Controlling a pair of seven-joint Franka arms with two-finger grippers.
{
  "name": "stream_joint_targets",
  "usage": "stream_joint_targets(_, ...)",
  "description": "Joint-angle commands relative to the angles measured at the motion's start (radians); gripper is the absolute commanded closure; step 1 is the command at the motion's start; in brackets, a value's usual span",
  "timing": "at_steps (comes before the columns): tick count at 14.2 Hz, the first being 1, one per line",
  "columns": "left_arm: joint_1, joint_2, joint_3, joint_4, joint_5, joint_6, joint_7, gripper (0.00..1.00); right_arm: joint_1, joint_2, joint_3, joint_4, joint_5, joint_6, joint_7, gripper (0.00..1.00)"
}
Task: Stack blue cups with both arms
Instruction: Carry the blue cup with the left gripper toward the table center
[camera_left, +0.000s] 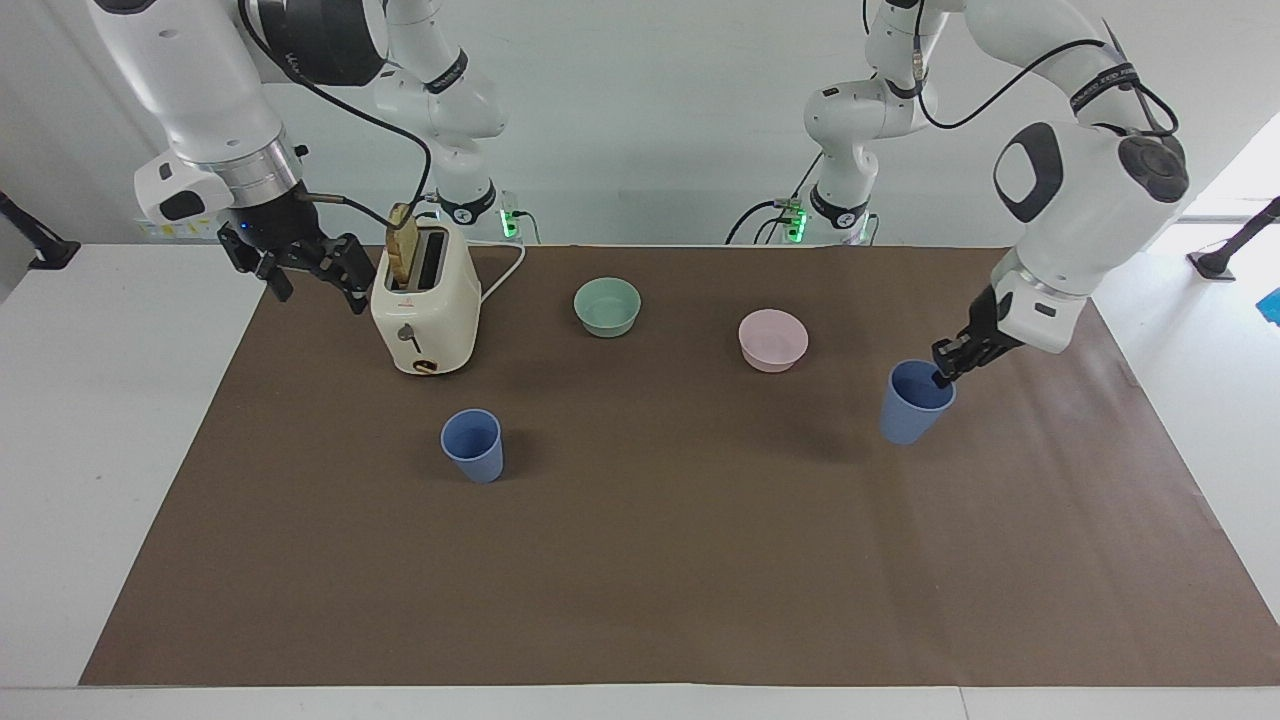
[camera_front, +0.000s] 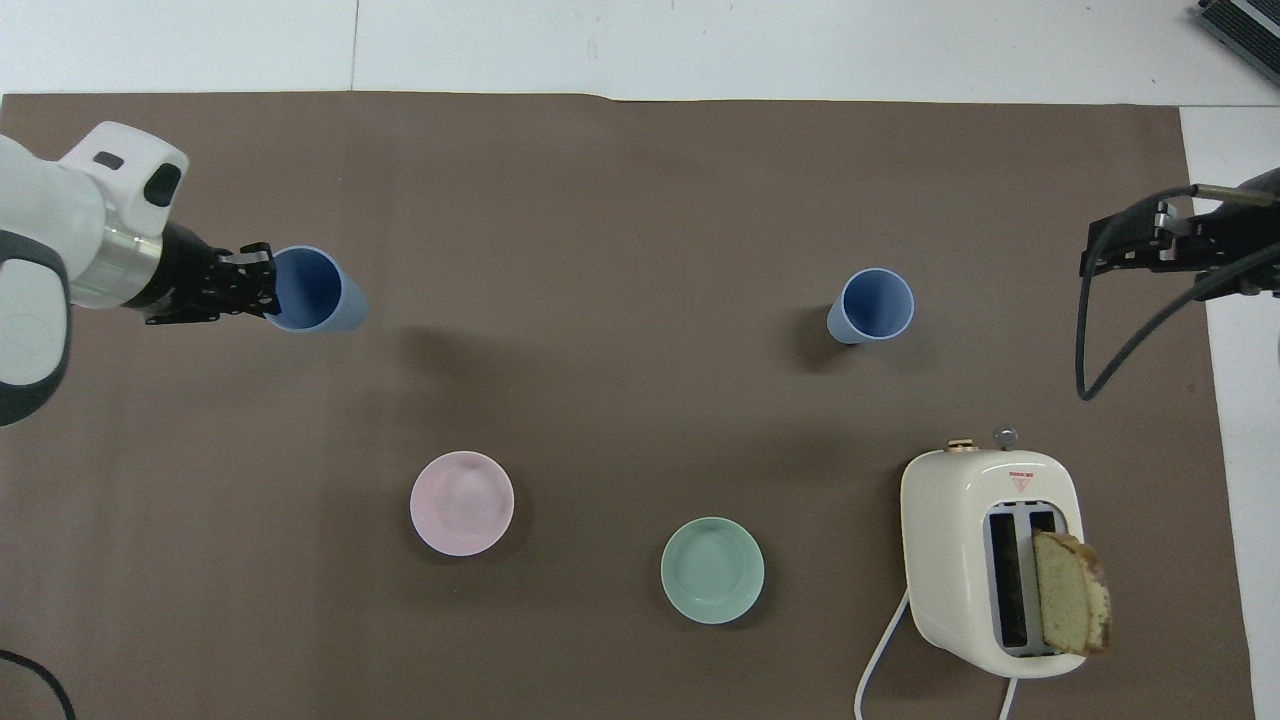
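From across the table, the left gripper (camera_left: 945, 374) is clamped on the rim of a blue cup (camera_left: 912, 404), which hangs tilted above the brown mat (camera_left: 640, 580) at about four o'clock from the pink bowl (camera_left: 772, 340). The second blue cup (camera_left: 473, 446) stands on the mat at five o'clock from the toaster (camera_left: 425, 300). The right gripper (camera_left: 315, 270) waits beside the toaster, fingers spread apart.

From overhead, the held cup (camera_front: 310, 290) sits at eleven o'clock from the pink bowl (camera_front: 462, 502), the standing cup (camera_front: 872, 306) at one o'clock from the green bowl (camera_front: 712, 570).
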Motion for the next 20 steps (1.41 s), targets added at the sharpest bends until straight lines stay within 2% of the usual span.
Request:
stream_joint_targets(1,-0.111,-0.007,0.012,0.010,-0.010,0.002,-0.138,1.00,-0.011,-0.017,0.004,-0.018,0.004,0.005,-0.016,0.00)
stream_joint_targets(3,-0.174,0.001,0.010,0.007,-0.010,0.056,-0.230,1.00,-0.011,-0.017,0.004,-0.019,0.002,0.005,-0.017,0.00)
stream_joint_targets(8,-0.325,0.079,0.010,-0.003,0.003,0.190,-0.381,1.00,-0.011,-0.017,0.004,-0.018,0.004,0.005,-0.017,0.00)
stream_joint_targets(11,-0.360,0.108,0.010,-0.024,0.004,0.213,-0.384,1.00,-0.011,-0.017,0.004,-0.018,0.004,0.005,-0.017,0.00)
stream_joint_targets(14,-0.380,0.108,0.010,-0.101,0.004,0.286,-0.379,1.00,-0.011,-0.017,0.004,-0.018,0.002,0.005,-0.017,0.00)
stream_joint_targets(20,-0.377,0.099,0.010,-0.141,0.004,0.303,-0.341,1.00,-0.011,-0.017,0.004,-0.018,0.004,0.005,-0.017,0.00)
